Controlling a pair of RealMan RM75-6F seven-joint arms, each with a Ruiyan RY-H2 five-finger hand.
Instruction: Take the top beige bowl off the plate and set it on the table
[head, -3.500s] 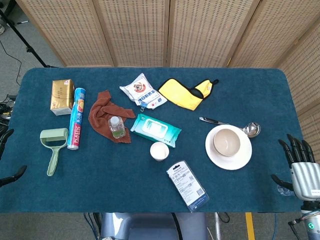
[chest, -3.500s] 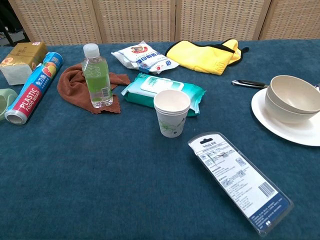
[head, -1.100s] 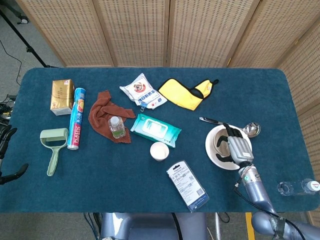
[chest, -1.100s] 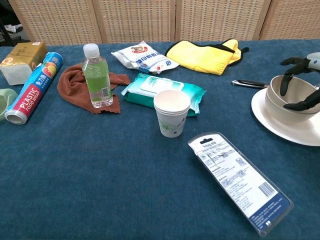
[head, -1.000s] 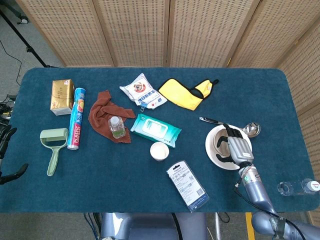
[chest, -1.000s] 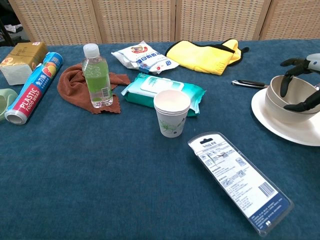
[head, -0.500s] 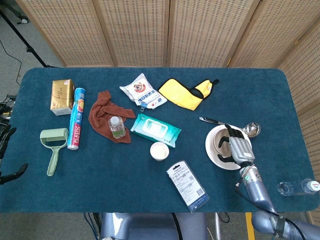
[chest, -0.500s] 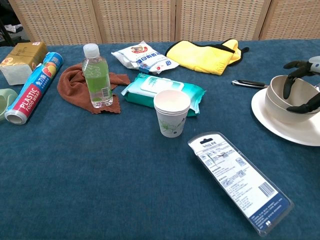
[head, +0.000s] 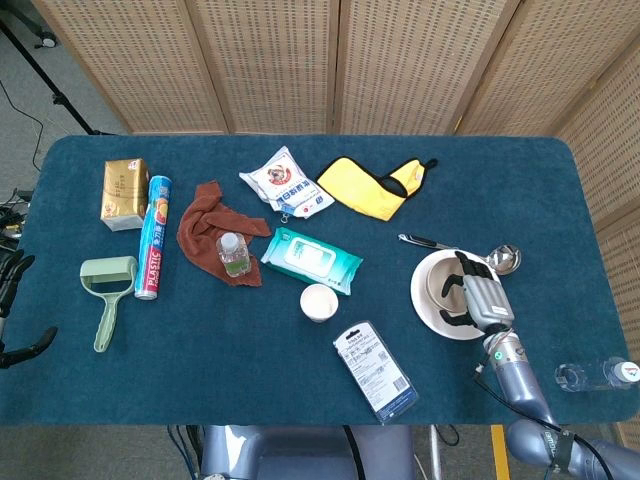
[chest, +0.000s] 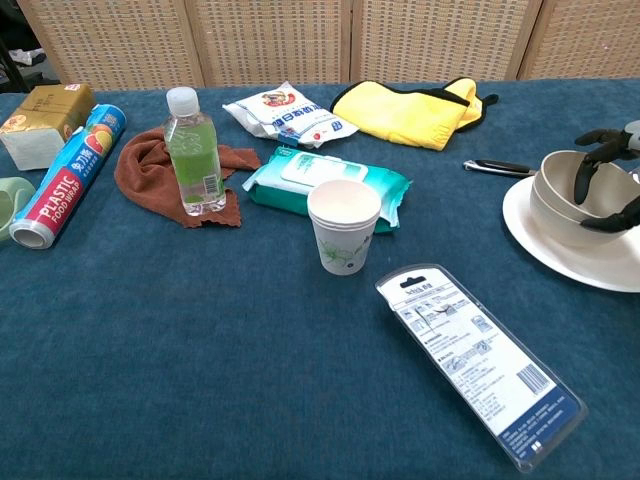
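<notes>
Two beige bowls are stacked on a white plate (head: 428, 307) at the table's right. The top beige bowl (head: 441, 281) (chest: 561, 176) sits upright in the lower one (chest: 556, 226). My right hand (head: 483, 297) (chest: 606, 178) is over the bowl's right side. Its fingers (chest: 586, 172) reach down over the rim and its thumb lies beside the outer wall, pinching the rim between them. My left hand (head: 30, 346) shows only as dark fingertips at the left edge, spread and holding nothing.
A steel ladle (head: 500, 258) lies just behind the plate. A paper cup (head: 319, 301), a pack of wet wipes (head: 310, 258) and a blister pack (head: 376, 370) lie left of the plate. A clear bottle (head: 592, 375) lies near the front right corner.
My right hand came in from the table's right edge to the bowl. Over the last second it drifted slightly right across the bowl. The bowl has not moved.
</notes>
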